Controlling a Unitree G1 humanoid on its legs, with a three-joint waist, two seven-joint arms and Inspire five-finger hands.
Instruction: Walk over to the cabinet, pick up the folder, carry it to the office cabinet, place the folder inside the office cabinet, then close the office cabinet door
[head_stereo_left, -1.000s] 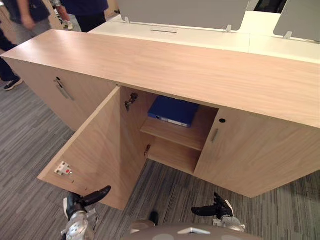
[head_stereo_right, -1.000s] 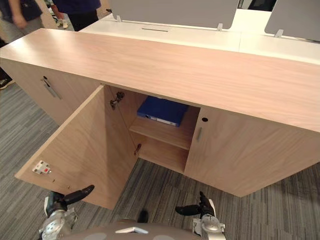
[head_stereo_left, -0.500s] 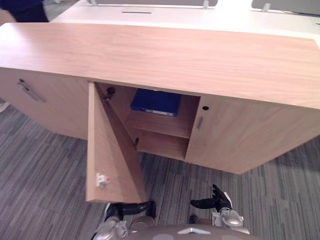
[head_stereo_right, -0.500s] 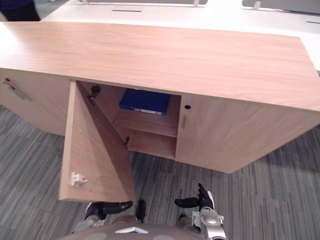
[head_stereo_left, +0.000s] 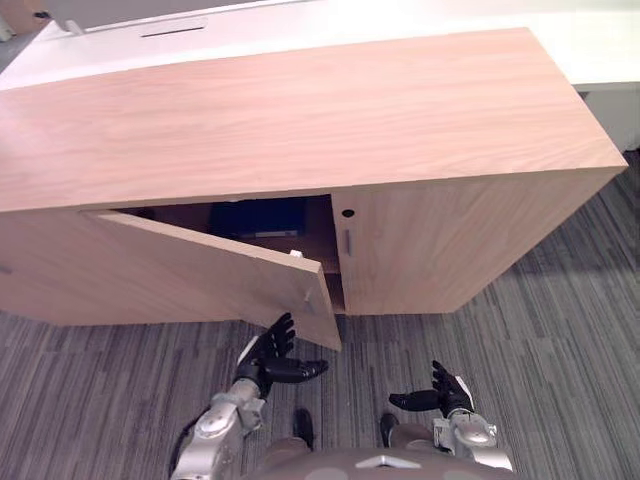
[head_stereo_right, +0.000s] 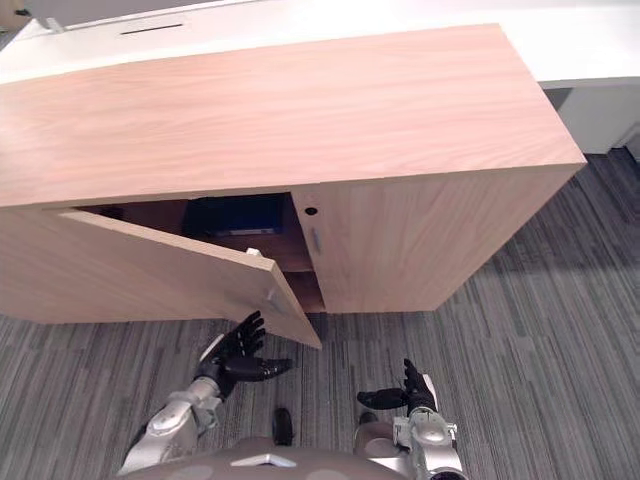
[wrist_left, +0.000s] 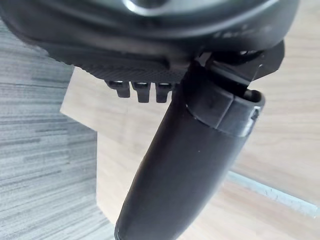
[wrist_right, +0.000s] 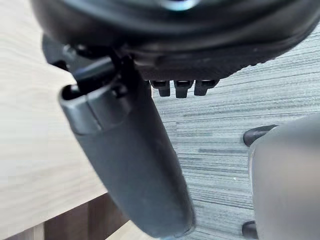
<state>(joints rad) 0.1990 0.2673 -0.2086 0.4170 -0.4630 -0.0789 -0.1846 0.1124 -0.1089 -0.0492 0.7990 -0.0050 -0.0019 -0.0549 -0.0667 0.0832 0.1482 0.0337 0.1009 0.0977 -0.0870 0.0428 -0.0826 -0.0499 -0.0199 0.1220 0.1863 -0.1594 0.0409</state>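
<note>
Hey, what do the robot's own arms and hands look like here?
The left arm and right arm are silver-grey metal with rounded wrist housings. The left hand and right hand are black, with slim fingers and a thick, smooth thumb.

Bright, even light from overhead falls on the cabinet (head_stereo_left: 300, 110), whose wooden top is palest toward the upper left of the frame. The white surface (head_stereo_left: 600, 40) behind it glares nearly blank. The open compartment (head_stereo_right: 150, 215) sits in deep shadow, and a soft shadow darkens the carpet (head_stereo_left: 520, 340) by the cabinet's right end.
</note>
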